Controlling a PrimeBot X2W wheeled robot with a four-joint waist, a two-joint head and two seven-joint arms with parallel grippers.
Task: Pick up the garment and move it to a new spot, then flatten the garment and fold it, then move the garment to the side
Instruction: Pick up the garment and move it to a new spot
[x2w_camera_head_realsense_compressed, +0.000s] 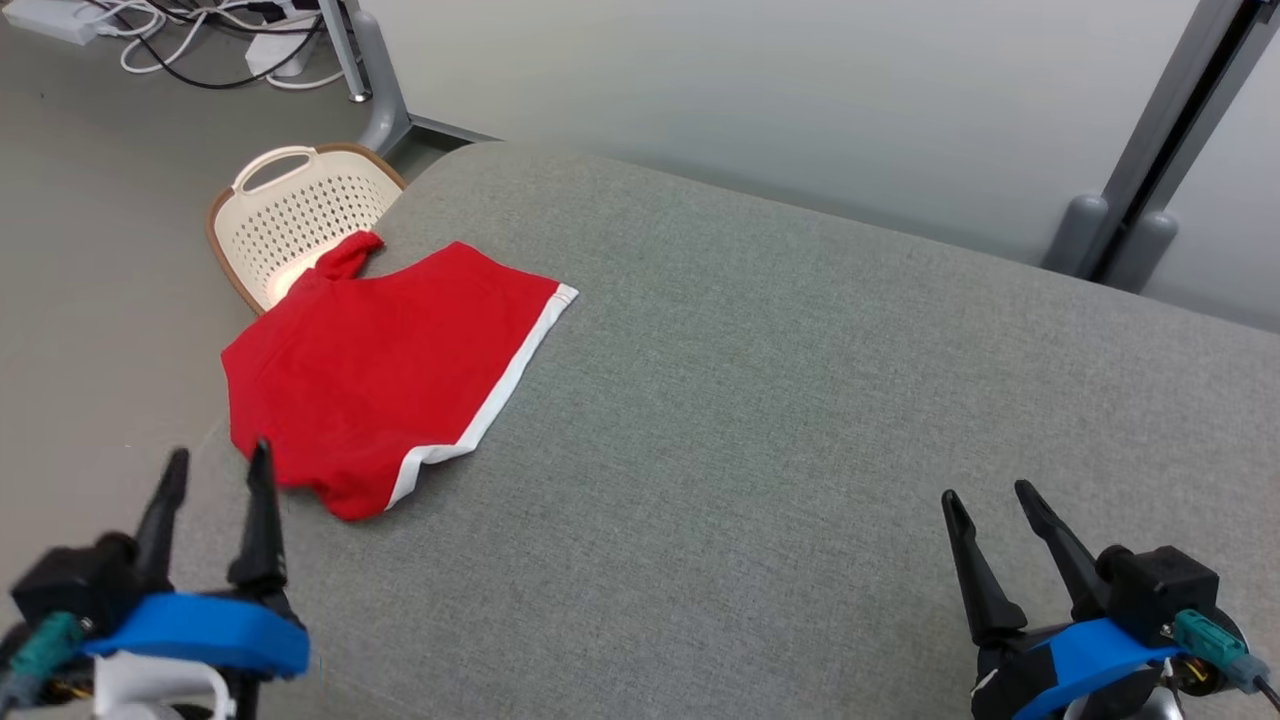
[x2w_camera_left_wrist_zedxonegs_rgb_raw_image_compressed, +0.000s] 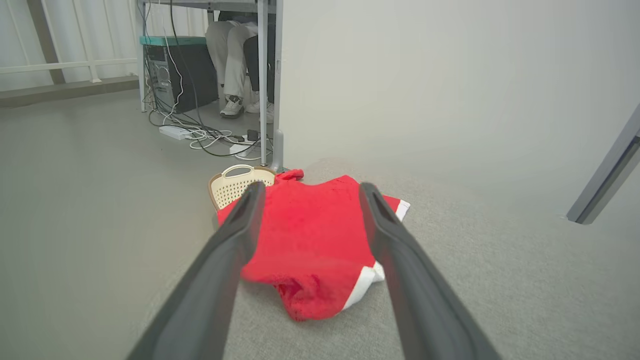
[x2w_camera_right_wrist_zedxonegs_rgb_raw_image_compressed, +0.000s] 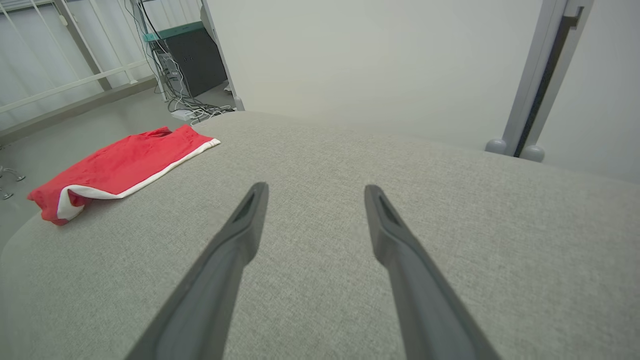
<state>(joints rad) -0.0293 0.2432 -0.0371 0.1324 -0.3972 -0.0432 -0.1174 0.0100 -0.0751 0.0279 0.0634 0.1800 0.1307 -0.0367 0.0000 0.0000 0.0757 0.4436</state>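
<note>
An office: a black computer tower (x2w_camera_left_wrist_zedxonegs_rgb_raw_image_compressed: 182, 75) under a metal-legged desk (x2w_camera_left_wrist_zedxonegs_rgb_raw_image_compressed: 263, 80), with tangled cables (x2w_camera_left_wrist_zedxonegs_rgb_raw_image_compressed: 202, 136) and a white power strip (x2w_camera_left_wrist_zedxonegs_rgb_raw_image_compressed: 172, 132) on the grey floor (x2w_camera_left_wrist_zedxonegs_rgb_raw_image_compressed: 75, 175).

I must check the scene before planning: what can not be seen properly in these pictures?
- Head view: the basket has its near side hidden behind the grey surface and the red garment.
- Left wrist view: the left pincer covers both flanks of the red garment.
- Left wrist view: the person shows legs alone; desk and top edge cut off the rest.
</note>
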